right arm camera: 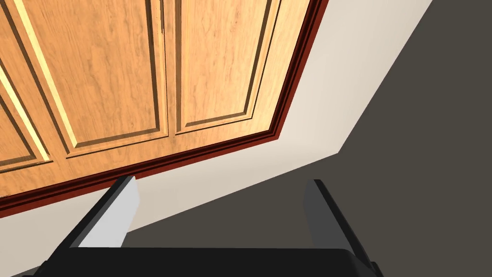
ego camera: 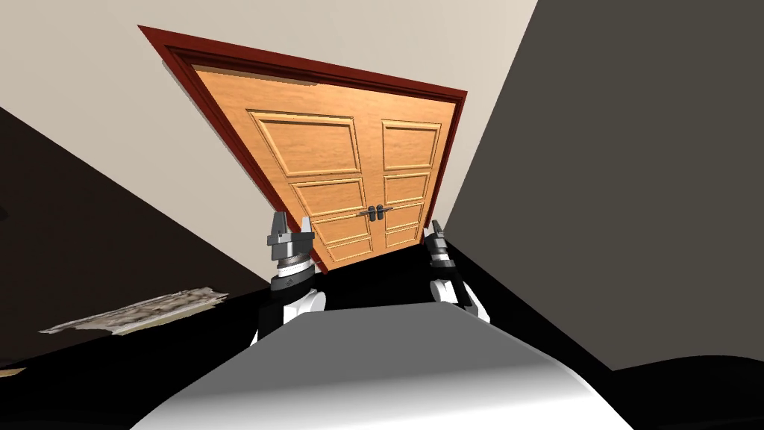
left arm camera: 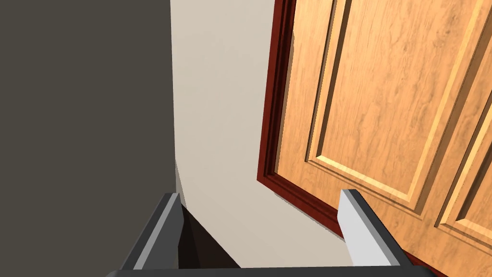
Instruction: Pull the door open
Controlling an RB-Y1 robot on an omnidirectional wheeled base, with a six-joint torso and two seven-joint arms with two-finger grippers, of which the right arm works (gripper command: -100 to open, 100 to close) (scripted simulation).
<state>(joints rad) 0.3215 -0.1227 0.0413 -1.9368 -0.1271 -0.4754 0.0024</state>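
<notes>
While both arms are held low, the wooden double door is seen ahead, well apart from them, with its paired handles at the middle seam. It is edged by a dark red frame set in a pale wall. A grey wall closes in on the right. The left gripper and the right gripper are spread wide, with nothing held. A pale mottled patch is seen low on the left.

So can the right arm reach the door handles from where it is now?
Probably not yet. Nothing blocks the way and the right arm has its jaws open, but the door handles look well beyond it; I'd likely roll closer first.
</notes>
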